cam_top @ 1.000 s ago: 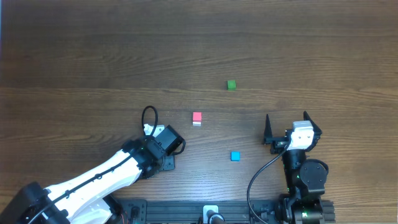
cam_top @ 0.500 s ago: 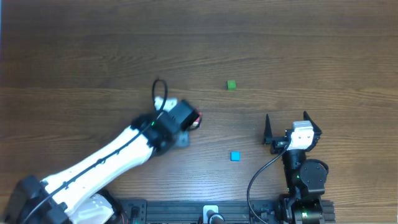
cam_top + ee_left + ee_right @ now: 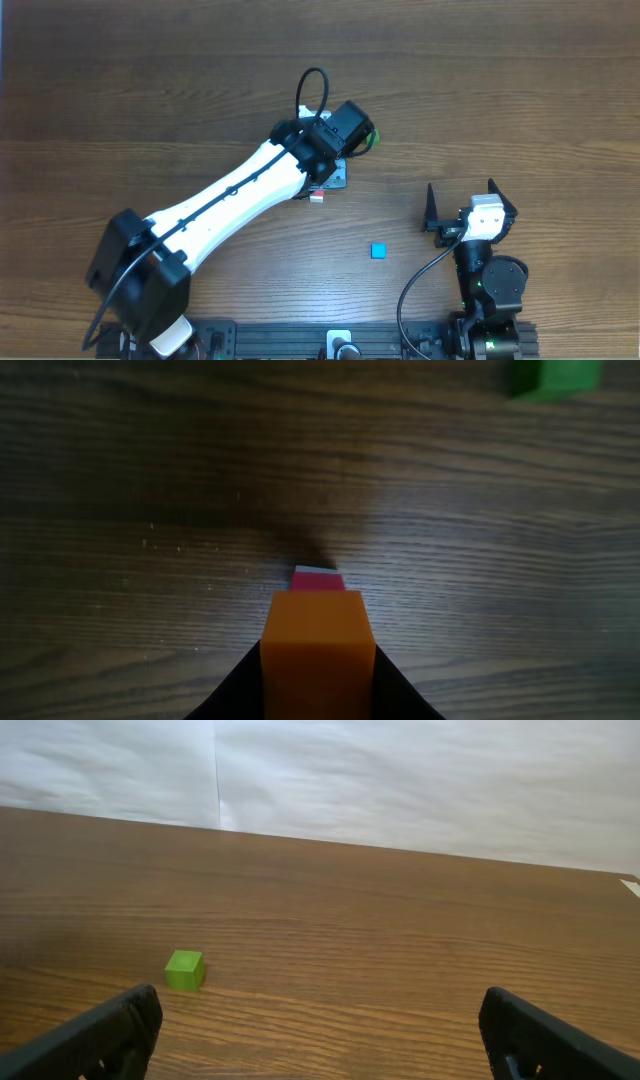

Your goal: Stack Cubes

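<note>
My left gripper [image 3: 318, 685] clamps an orange cube [image 3: 318, 635] over the pink cube [image 3: 316, 578], mid-table, green cube [image 3: 556, 375] nearby. My right gripper [image 3: 462, 205] gapes empty; the top view adds a blue cube [image 3: 378, 250].

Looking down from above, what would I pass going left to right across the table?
Pink cube → blue cube → right gripper. The left arm spans too much to place.

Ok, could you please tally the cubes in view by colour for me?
Small orange cube: 1
Small pink cube: 1
Small green cube: 1
Small blue cube: 1
Small white cube: 1
Total: 5
</note>
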Controlling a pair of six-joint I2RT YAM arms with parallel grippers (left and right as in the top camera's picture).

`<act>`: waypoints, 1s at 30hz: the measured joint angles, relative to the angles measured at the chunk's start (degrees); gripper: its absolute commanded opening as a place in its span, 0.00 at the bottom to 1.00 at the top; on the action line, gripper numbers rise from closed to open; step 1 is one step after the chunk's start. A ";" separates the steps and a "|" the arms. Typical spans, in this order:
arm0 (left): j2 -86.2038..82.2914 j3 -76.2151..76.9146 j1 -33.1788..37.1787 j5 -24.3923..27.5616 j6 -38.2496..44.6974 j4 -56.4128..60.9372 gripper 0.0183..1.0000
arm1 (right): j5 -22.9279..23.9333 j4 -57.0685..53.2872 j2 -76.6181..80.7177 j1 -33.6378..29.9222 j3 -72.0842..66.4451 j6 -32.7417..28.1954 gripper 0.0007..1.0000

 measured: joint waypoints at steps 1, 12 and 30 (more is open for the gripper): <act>0.52 0.00 0.28 0.35 0.00 0.02 0.04 | 0.00 0.00 0.00 0.00 0.00 -0.02 0.99; 3.87 0.00 1.25 2.16 2.12 0.31 0.04 | 0.00 0.00 0.00 0.00 0.00 -0.02 0.99; 5.33 0.00 0.63 5.53 3.85 0.66 0.05 | 0.00 0.00 0.00 0.00 0.00 -0.02 0.99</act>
